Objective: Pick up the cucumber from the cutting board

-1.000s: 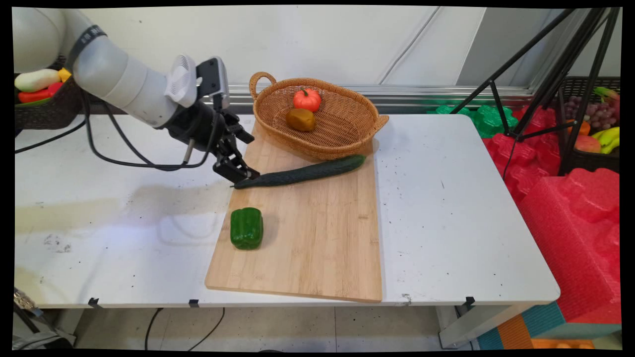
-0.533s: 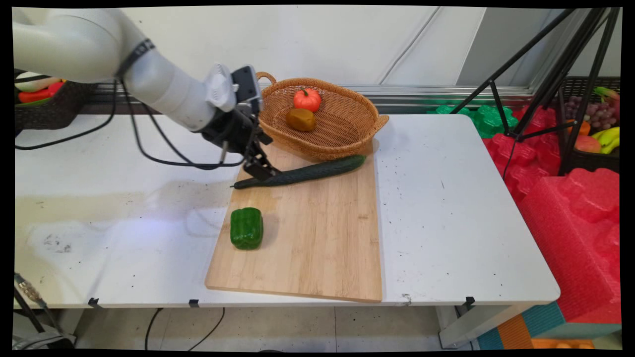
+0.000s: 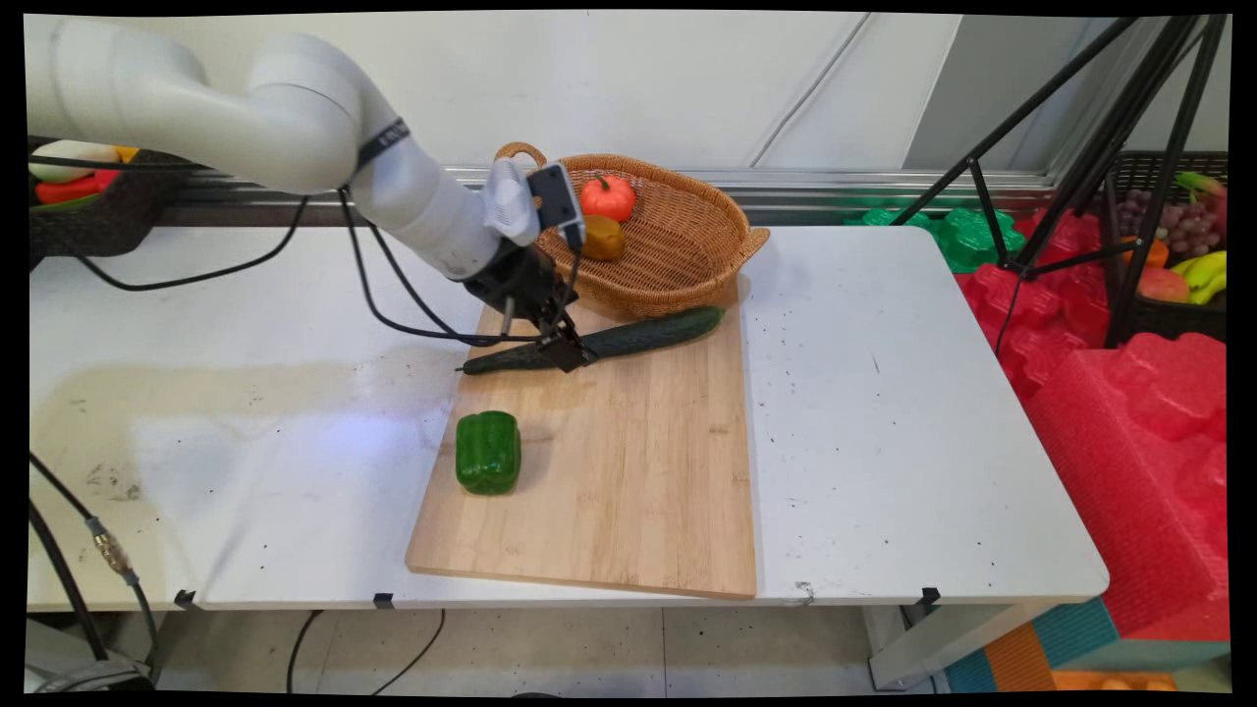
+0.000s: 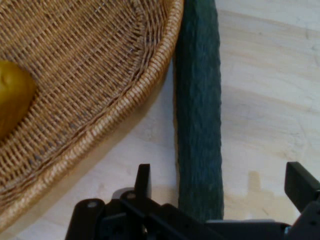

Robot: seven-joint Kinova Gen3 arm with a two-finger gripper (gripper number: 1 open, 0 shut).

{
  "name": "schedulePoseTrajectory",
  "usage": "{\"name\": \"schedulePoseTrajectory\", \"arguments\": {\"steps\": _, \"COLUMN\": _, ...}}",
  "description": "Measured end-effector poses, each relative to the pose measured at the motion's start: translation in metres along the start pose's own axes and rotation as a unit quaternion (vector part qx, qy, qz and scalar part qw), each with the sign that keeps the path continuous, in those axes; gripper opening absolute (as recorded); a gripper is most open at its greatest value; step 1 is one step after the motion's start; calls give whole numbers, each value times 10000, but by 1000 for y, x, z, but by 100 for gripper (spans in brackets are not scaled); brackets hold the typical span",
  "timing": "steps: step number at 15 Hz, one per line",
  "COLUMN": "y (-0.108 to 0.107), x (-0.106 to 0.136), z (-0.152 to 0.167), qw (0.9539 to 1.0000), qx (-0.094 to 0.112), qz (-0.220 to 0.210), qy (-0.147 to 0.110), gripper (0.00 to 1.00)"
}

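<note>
Green cucumber (image 4: 198,115) lies on the wooden board (image 3: 628,462), just beside the wicker basket (image 3: 678,245). Pincer (image 3: 572,352) is released, one finger on each side of it. I judge the near finger could catch the basket rim and push it.

Cucumber (image 4: 198,110) and basket (image 4: 90,65) cropped by edges

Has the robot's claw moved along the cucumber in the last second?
Yes. The gripper has slid rightward along the cucumber, from its thin left tip toward its middle, nearer the wicker basket. The cucumber itself has stayed put on the cutting board.
</note>
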Motion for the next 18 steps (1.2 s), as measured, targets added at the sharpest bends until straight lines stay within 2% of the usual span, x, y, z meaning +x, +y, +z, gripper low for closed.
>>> {"name": "schedulePoseTrajectory", "arguments": {"steps": 5, "y": 0, "x": 5, "z": 34, "qw": 9998, "qx": -133, "qz": -55, "qy": -106, "gripper": 100}}
{"name": "schedulePoseTrajectory", "arguments": {"steps": 13, "y": 2, "x": 5, "z": 59, "qw": 9994, "qx": -233, "qz": -166, "qy": -189, "gripper": 100}}
{"name": "schedulePoseTrajectory", "arguments": {"steps": 14, "y": 3, "x": 5, "z": 61, "qw": 9993, "qx": -247, "qz": -179, "qy": -193, "gripper": 0}}
{"name": "schedulePoseTrajectory", "arguments": {"steps": 18, "y": 7, "x": 4, "z": 59, "qw": 9994, "qx": -258, "qz": -165, "qy": -182, "gripper": 0}}
